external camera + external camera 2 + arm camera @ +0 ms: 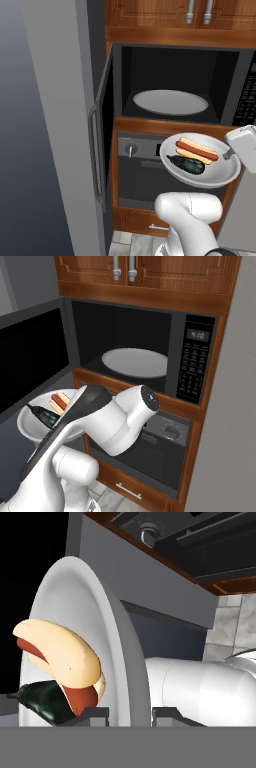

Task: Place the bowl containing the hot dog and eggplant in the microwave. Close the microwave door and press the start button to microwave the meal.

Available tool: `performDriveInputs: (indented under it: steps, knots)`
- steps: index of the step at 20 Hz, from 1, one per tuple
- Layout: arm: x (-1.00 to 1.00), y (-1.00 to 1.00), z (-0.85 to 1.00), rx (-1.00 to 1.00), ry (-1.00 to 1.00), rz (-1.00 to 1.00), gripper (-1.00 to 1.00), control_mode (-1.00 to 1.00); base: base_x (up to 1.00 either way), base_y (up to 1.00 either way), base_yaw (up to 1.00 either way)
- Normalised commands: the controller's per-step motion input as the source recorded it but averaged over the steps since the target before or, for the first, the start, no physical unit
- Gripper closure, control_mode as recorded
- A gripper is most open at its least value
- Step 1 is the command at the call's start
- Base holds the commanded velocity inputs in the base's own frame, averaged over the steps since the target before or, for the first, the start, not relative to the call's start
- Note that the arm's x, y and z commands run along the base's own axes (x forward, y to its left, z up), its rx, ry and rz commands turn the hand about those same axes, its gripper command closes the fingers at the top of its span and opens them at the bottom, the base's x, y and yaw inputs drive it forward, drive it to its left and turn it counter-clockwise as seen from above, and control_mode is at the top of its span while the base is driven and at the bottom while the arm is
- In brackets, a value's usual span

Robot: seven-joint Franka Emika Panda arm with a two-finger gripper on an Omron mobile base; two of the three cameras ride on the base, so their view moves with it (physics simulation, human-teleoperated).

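End effector (120,714): seen closest in the hand view, its two dark fingertips (92,714) straddle the bowl's rim, one inside and one outside, clenched on that rim.
Bowl (212,175): shallow, pale grey-white, held in the air by its right edge in the left base view; it hangs below the microwave opening, in front of the oven, tilted slightly.
Hot dog (196,150): red sausage in a tan bun, lying in the bowl toward its far side.
Eggplant (187,164): dark, glossy, oblong, lying in the bowl just beside the hot dog, on the near side.
Arm (107,423): white with dark joints, rising from the bottom of both base views; in the right base view it covers much of the bowl.
Microwave (200,363): set in a wooden cabinet above the bowl, black interior exposed, keypad strip at its right.
Turntable (170,102): round white plate, bare, on the microwave floor.
Door (102,145): swung fully open to the left, dark glass window, long vertical grey bar handle.
Oven (137,165): steel, with a round knob, directly below the microwave and behind the bowl.
Cupboards (180,12): wooden, with metal handles, above the microwave.
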Motion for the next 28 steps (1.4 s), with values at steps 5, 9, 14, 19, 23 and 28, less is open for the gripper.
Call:
performDriveInputs:
  steps: [5, 9, 14, 19, 23, 28]
  knots:
    - [0.04, -0.01, 0.0, 0.0, 0.0, -0.01, 1.0, -1.0, 0.0, 0.0, 0.0]
    - [0.26, -0.03, 0.13, 0.04, -0.03, -0.19, 1.0, -1.0, 0.0, 0.0, 0.0]
    - [0.41, -0.08, 0.18, 0.09, -0.18, -0.32, 1.0, -1.0, 0.0, 0.0, 0.0]
    - [0.34, -0.01, 0.1, 0.0, -0.12, -0.46, 1.0, -1.0, 0.0, 0.0, 0.0]
    - [0.64, 0.0, 0.02, -0.03, 0.0, -0.53, 1.0, -1.0, 0.0, 0.0, 0.0]
    - [0.8, 0.0, 0.0, 0.0, 0.05, -0.33, 1.0, -1.0, 0.0, 0.0, 0.0]
